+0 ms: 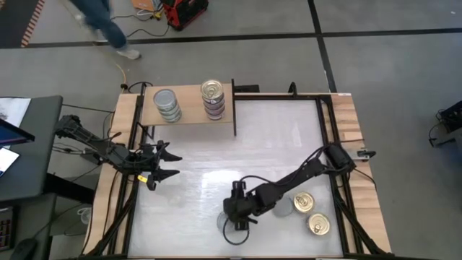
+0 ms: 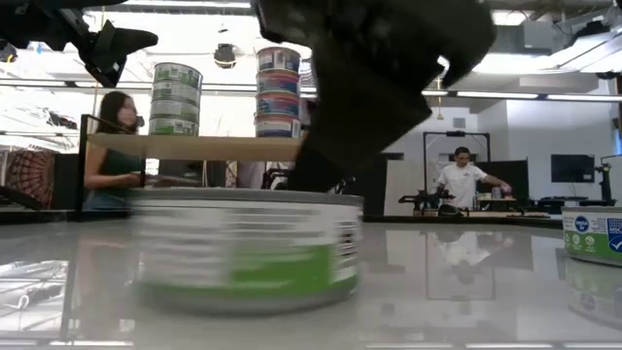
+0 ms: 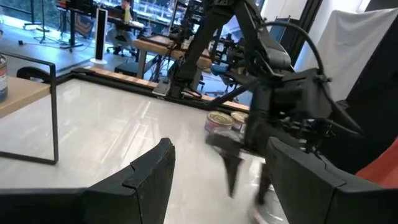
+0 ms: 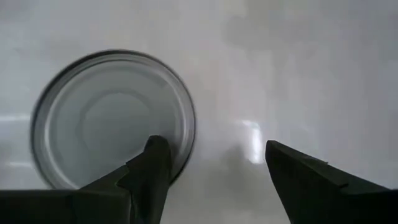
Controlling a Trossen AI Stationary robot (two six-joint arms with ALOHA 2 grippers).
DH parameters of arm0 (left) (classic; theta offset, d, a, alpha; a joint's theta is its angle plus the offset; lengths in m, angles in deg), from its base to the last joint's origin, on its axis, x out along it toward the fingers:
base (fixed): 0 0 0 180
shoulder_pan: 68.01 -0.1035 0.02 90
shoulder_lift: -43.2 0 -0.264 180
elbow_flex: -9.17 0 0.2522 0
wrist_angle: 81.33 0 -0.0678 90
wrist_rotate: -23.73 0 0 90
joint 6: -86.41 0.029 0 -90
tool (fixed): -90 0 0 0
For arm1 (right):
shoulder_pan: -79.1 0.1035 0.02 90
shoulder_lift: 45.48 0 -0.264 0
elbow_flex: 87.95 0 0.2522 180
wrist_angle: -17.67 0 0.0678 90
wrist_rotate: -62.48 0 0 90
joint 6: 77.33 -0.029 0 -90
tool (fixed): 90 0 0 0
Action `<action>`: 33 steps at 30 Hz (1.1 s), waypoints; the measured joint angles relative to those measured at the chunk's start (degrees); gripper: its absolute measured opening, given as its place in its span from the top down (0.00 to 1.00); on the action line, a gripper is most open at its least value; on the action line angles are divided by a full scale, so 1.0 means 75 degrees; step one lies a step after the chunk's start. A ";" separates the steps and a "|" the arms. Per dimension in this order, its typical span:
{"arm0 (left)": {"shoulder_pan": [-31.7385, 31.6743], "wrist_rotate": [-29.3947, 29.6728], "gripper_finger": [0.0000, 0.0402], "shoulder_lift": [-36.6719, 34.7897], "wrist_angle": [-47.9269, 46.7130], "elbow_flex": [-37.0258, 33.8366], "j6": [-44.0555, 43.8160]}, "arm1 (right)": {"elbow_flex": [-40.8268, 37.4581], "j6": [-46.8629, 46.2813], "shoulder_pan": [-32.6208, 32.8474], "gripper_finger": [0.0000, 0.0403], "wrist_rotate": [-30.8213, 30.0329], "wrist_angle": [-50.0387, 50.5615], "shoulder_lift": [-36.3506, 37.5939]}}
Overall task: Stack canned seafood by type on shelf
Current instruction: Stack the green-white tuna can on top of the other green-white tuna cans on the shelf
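The high view looks straight down on the whole worktop (image 1: 216, 152). The low view skims its surface. Both show the shelf (image 1: 189, 115).

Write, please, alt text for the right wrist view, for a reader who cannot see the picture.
Seen from above, the right tool hangs open over the white table, with a silver-lidded tin lying beside it rather than between its fingers. One dark finger overlaps the tin's rim in the picture; whether it touches cannot be told.

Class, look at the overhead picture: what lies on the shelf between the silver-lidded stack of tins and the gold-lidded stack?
Nothing: in the high view, bare wood of the shelf separates the silver-lidded stack from the gold-lidded stack.
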 joint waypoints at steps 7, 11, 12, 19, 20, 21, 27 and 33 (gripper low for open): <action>0.0000 -0.0049 0.40 0.0000 -0.0006 0.0000 -0.0039 | -0.0020 0.0275 -0.0631 0.29 -0.0375 0.1353 0.0307; 0.0000 -0.0191 0.40 0.0000 -0.0006 0.0000 -0.0070 | -0.0067 0.0411 -0.0874 0.29 -0.0342 0.1511 0.0729; 0.0000 -0.0251 0.40 0.0000 -0.0007 0.0000 -0.0108 | -0.0067 0.0403 -0.0936 0.29 -0.0173 0.1529 0.0892; 0.0003 -0.0392 0.40 -0.0003 -0.0028 0.0000 -0.0184 | -0.0050 0.0060 -0.1428 0.29 0.1891 0.1694 0.0947; 0.0003 -0.0392 0.40 -0.0001 -0.0032 0.0000 -0.0184 | -0.0050 0.0038 -0.1485 0.29 0.1986 0.1688 0.0881; 0.0003 -0.0393 0.40 0.0000 -0.0047 0.0000 -0.0184 | -0.0050 0.0014 -0.1535 0.29 0.2047 0.1756 0.0852; 0.0003 -0.0392 0.40 -0.0004 -0.0163 0.0000 -0.0252 | -0.0050 -0.0039 -0.1754 0.29 0.2288 0.1751 0.0730; 0.0002 -0.0392 0.40 -0.0001 -0.0208 0.0000 -0.0266 | -0.0044 -0.0041 -0.1966 0.34 0.2881 0.1743 0.0739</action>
